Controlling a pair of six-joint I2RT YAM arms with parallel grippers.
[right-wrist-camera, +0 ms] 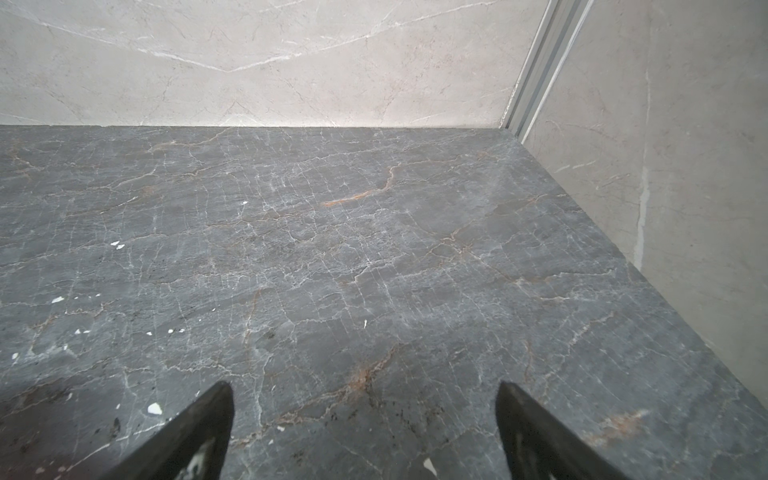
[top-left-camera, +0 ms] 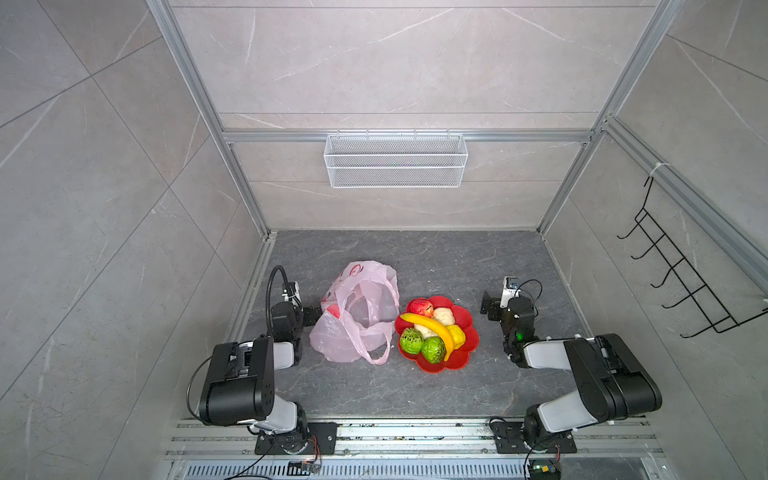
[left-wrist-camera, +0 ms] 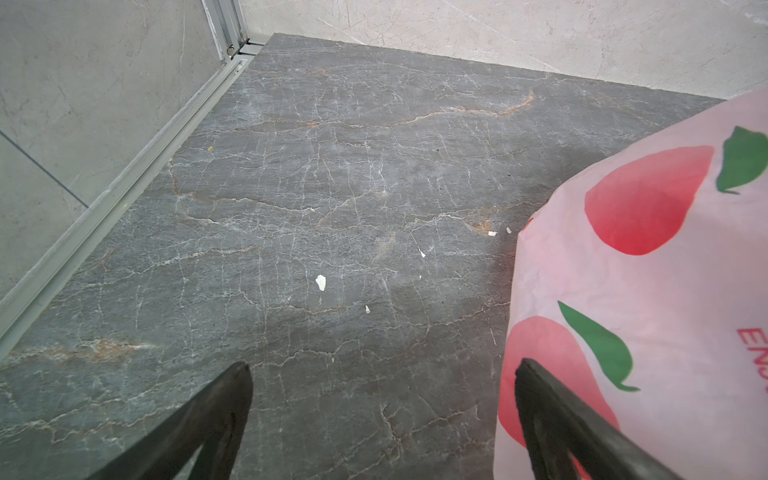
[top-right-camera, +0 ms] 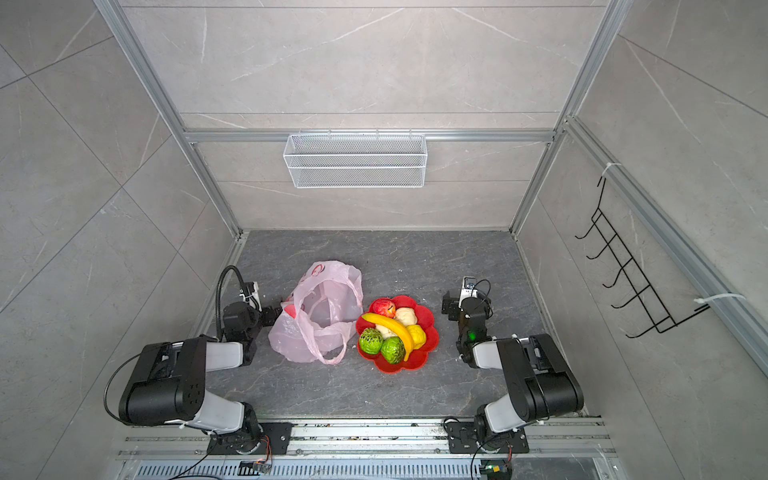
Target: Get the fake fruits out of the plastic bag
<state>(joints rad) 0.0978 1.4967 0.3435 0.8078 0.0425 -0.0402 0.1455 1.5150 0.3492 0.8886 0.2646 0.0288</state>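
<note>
The fake fruits (top-left-camera: pixel 432 332) sit heaped in the red flower-shaped dish (top-left-camera: pixel 438 368), mid-tabletop (top-left-camera: pixel 415 395), just beside the slack plastic bag (top-left-camera: pixel 357 316) — looks finished. The banana (top-left-camera: pixel 430 328) lies diagonally across the pile, one end toward the front edge. Between bag and left edge the left gripper (left-wrist-camera: pixel 382 365) gapes wide, empty; the right gripper (right-wrist-camera: pixel 365 384) likewise, over bare stone. Best now: check the bag's truly empty, avoid snagging its film.

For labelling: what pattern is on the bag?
Plastic bag: red fruits, green leaves on pink; left wrist view.
</note>
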